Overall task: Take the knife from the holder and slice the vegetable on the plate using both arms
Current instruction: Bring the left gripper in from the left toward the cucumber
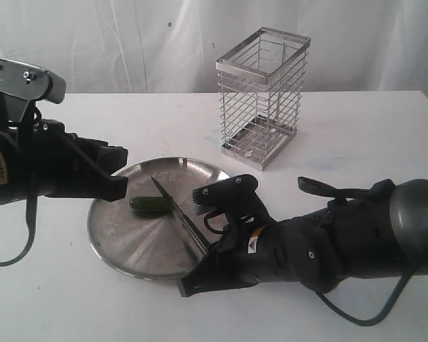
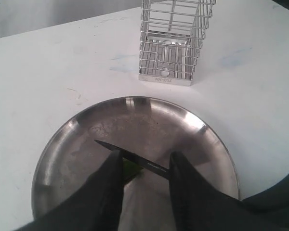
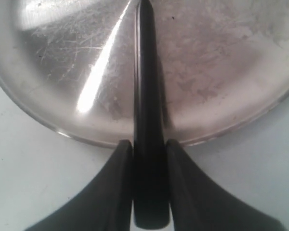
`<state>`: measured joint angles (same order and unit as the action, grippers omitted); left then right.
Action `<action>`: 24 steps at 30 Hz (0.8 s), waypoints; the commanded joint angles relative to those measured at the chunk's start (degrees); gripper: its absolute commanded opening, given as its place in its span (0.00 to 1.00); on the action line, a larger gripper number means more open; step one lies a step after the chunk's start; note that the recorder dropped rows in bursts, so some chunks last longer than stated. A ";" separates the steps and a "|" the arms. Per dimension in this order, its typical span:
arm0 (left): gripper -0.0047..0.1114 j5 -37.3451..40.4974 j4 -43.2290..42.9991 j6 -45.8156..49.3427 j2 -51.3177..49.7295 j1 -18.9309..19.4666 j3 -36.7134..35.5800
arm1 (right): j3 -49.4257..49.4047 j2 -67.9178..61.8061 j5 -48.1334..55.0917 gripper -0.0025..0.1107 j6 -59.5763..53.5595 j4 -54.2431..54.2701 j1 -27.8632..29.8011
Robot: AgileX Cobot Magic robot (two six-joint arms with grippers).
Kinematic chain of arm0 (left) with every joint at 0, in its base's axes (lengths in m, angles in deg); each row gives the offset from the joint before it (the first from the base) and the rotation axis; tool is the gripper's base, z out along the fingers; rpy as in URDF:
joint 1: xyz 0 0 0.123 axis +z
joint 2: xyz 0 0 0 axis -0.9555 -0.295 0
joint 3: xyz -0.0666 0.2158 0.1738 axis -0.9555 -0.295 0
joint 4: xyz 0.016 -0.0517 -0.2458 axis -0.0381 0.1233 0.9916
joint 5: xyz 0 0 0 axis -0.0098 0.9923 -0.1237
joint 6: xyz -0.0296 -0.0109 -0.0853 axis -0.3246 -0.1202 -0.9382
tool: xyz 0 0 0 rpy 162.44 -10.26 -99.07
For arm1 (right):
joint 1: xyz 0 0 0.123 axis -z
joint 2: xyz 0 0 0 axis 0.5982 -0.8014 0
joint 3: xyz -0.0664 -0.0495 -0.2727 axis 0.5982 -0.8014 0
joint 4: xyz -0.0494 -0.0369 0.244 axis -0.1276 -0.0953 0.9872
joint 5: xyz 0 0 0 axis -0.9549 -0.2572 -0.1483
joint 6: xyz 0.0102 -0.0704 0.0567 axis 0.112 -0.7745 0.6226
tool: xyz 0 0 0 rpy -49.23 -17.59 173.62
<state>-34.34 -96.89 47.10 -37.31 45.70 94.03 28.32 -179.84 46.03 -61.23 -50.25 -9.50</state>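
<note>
The steel plate (image 1: 103,246) lies at the table's middle with the green vegetable (image 1: 148,205) on its left part. My right gripper (image 1: 203,265) is shut on the knife (image 1: 177,211) by its black handle at the plate's near rim. The dark blade lies across the vegetable's right end. In the right wrist view the handle (image 3: 147,183) sits clamped between both fingers (image 3: 120,183) over the plate (image 3: 221,72). My left gripper (image 2: 146,155) is open, high over the plate (image 2: 62,154). In the left wrist view the vegetable (image 2: 131,169) shows between the fingers (image 2: 108,187), and the blade (image 2: 151,165) crosses the gap.
The silver wire holder (image 1: 262,100) stands upright and empty behind the plate, also in the left wrist view as the holder (image 2: 171,43). A white table (image 1: 357,142) spreads around both. The right arm's bulky body (image 1: 357,242) lies low along the table's front right.
</note>
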 commanded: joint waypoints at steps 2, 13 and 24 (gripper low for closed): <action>0.37 -0.05 -0.29 -0.11 -0.27 -0.41 0.44 | -0.05 0.00 -1.46 0.02 -1.11 -0.16 0.01; 0.37 1.37 -0.29 -0.11 -0.27 -0.41 0.44 | 0.28 0.00 -2.86 0.02 -1.11 -0.17 0.01; 0.37 1.73 -0.29 -0.11 -0.27 -0.41 0.44 | 1.36 1.14 -2.31 0.02 -2.63 -0.17 0.01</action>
<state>-33.28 -97.12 47.21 -37.67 45.70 94.28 28.73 -179.36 43.80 -62.57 -50.25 -9.50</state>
